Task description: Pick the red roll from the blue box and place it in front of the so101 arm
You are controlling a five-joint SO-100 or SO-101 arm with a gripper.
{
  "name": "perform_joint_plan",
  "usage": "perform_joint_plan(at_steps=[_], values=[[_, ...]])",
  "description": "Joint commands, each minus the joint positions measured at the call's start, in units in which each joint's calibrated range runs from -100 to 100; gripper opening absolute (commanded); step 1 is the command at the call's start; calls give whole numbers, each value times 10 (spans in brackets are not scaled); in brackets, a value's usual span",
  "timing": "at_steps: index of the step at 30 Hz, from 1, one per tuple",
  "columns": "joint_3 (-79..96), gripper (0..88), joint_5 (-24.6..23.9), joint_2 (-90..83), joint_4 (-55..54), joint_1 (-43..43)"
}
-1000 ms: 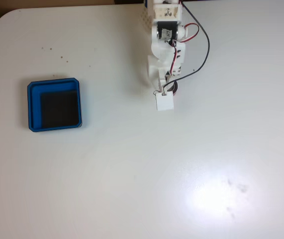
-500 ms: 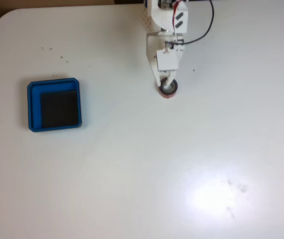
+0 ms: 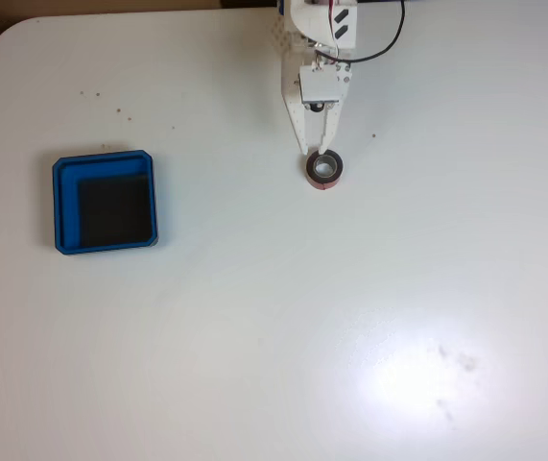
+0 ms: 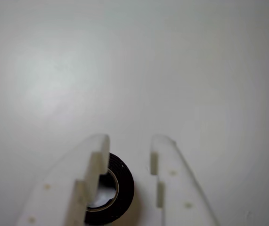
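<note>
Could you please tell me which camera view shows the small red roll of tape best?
The fixed view: the small red roll of tape lies whole on the white table, red edge and pale inner ring visible. In the wrist view the roll looks dark, partly hidden behind a white finger.

red roll (image 4: 118, 190) partly behind end effector (image 4: 130, 141)

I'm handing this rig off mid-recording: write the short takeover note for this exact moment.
Tool: open, fingers apart, gripping nothing; in the wrist view the red roll sits between them, next to the left finger.
Red roll: lying flat on the white table, just in front of the so101 arm.
Blue box: at the left of the fixed view, with only its black floor inside.
Done: roll is out of the box and set down in front of the arm.
Left: nothing; the tool is already off the roll.
</note>
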Motion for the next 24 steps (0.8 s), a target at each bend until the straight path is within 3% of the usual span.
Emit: perform_joint_plan(at_steps=[1,15,24], values=[[47,74,3,-41,-9,-13],[173,74,2,-39,-90,-19],[175,74,3,-36,-87,-43]])
